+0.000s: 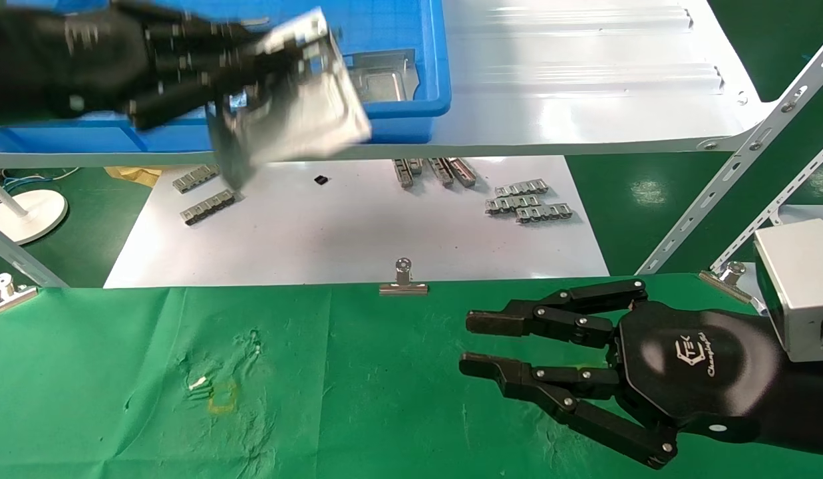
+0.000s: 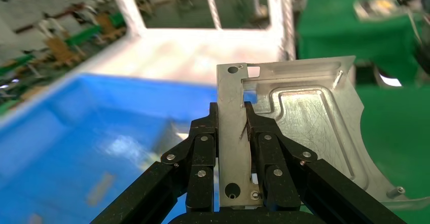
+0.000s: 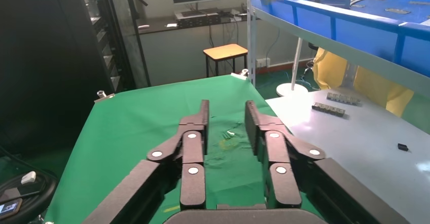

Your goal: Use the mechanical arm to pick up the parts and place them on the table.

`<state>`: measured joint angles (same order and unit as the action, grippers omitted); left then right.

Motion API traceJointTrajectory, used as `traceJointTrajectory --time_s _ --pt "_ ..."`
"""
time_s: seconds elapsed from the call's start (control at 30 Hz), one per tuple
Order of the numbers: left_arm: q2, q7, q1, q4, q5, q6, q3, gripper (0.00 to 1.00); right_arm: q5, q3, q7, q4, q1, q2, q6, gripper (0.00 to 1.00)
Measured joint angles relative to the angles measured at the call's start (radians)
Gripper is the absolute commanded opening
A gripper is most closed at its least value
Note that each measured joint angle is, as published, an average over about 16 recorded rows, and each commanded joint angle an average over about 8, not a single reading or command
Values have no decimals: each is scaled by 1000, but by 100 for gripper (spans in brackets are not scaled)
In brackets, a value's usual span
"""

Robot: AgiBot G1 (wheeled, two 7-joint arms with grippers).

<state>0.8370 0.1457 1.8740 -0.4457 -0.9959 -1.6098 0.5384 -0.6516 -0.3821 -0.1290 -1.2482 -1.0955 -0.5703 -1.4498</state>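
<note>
Right claw [image 1: 474, 342], nearest the head camera: it hovers well above the green-cloth table [image 1: 358, 412] at the right, its jointed black fingers [image 1: 537, 319] spread apart with nothing between them. Its hexagonal black palm carries a white logo [image 1: 696, 354]; the lettering beside the emblem is too small to read with confidence. In the right wrist view the same claw [image 3: 227, 115] shows its two finger rows parted, with bare green cloth [image 3: 137, 127] beneath.

Left claw [image 1: 251, 73], upper left: raised in front of the blue plastic bin [image 1: 411, 40], closed on a shiny stamped sheet-metal bracket [image 1: 298, 110]. The bracket hangs tilted in the air, clear of the table, overlapping the bin's front wall and the edge of the glossy white shelf board [image 1: 584, 86]. The left wrist view shows the claw [image 2: 231, 120] pinching a folded side wall of the bracket [image 2: 304, 122] from both faces; a recessed panel, a small rectangular cut-out and a curved notch are visible on the part.

A second bracket [image 1: 381, 76] lies inside the bin. Below the shelf, a white sheet [image 1: 358, 233] bears several grey ribbed link strips [image 1: 527, 199] and a small black object [image 1: 321, 179]. A silver binder clip [image 1: 403, 279] grips the table's far edge. A yellow square mark [image 1: 223, 396] sits on the wrinkled cloth at left.
</note>
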Motion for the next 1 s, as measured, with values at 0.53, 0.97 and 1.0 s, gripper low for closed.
traceJointTrajectory --time_s 0.53,0.97,1.0 --pt "-274 180 -307 -303 172 20 274 0 0 0 0 0 0 0 0 100" --pt "-204 457 -290 -89 -10 44 418 0 0 0 0 0 0 0 0 100" --pt "-195 473 -286 -70 -19 46 423 0 0 0 0 0 0 0 0 100"
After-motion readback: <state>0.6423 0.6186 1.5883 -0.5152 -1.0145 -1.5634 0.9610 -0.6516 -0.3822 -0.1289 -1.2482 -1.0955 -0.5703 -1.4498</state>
